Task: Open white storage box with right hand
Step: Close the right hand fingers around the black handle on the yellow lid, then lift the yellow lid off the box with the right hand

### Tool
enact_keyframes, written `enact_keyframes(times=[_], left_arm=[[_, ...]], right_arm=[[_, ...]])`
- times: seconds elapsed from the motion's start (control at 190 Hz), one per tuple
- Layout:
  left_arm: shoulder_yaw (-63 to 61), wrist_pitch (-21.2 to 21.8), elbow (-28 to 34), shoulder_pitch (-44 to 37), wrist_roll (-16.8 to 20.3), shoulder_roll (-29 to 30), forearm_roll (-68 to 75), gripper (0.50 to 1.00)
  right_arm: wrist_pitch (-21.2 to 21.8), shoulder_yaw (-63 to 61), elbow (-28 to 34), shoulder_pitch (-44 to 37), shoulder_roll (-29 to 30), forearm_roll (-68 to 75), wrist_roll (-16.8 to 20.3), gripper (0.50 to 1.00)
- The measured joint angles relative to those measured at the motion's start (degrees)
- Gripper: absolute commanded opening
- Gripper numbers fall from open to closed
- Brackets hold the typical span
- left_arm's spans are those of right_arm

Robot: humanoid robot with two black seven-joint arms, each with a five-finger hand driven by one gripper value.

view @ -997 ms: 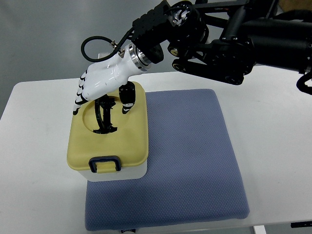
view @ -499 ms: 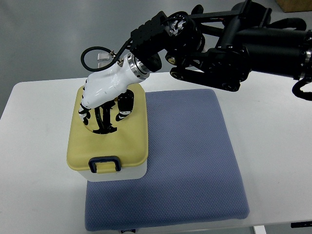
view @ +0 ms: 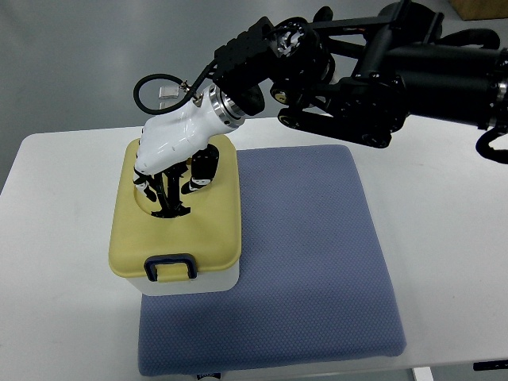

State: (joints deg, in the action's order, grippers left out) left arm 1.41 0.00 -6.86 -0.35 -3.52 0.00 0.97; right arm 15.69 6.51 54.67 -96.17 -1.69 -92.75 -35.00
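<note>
From my remote seat, the white table [view: 444,198] fills the view, with a blue-grey mat [view: 309,262] spread over its middle and near edge. My black right arm [view: 373,71] reaches in from the picture's right edge across the top of the scene. On the mat's left side, overhanging onto the table, stands the white storage box [view: 190,282], its pale yellow lid [view: 178,230] closed on it, with a dark blue latch [view: 170,267] at the near edge. My white right hand [view: 171,147] is lowered over the round recess in the lid's far half, its fingers [view: 194,181] curled down around the black folding handle [view: 168,198] that stands up there; I read it as clamped on that handle, though the palm hides part of the contact.
</note>
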Motion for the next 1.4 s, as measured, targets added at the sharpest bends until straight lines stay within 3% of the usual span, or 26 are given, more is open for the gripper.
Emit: enact_keyframes(times=[0.115,0.346,0.976,1.402], left_arm=[[0.0,0.0,0.0,0.0,0.0,0.0,0.0,1.0],[0.0,0.0,0.0,0.0,0.0,0.0,0.0,1.0],[0.0,0.0,0.0,0.0,0.0,0.0,0.0,1.0],[0.0,0.0,0.0,0.0,0.0,0.0,0.0,1.0]], right_arm=[[0.1,0.0,0.0,0.0,0.0,0.0,0.0,0.541],[0.9,-0.1,0.0,0.0,0.1,0.2,0.0,0.5],[3.2,-0.9,-0.1,-2.5,-1.3,4.3,0.0,0.5],[2.2,-1.0,-2.6,-1.8,-11.2,5.7,0.0,0.5]])
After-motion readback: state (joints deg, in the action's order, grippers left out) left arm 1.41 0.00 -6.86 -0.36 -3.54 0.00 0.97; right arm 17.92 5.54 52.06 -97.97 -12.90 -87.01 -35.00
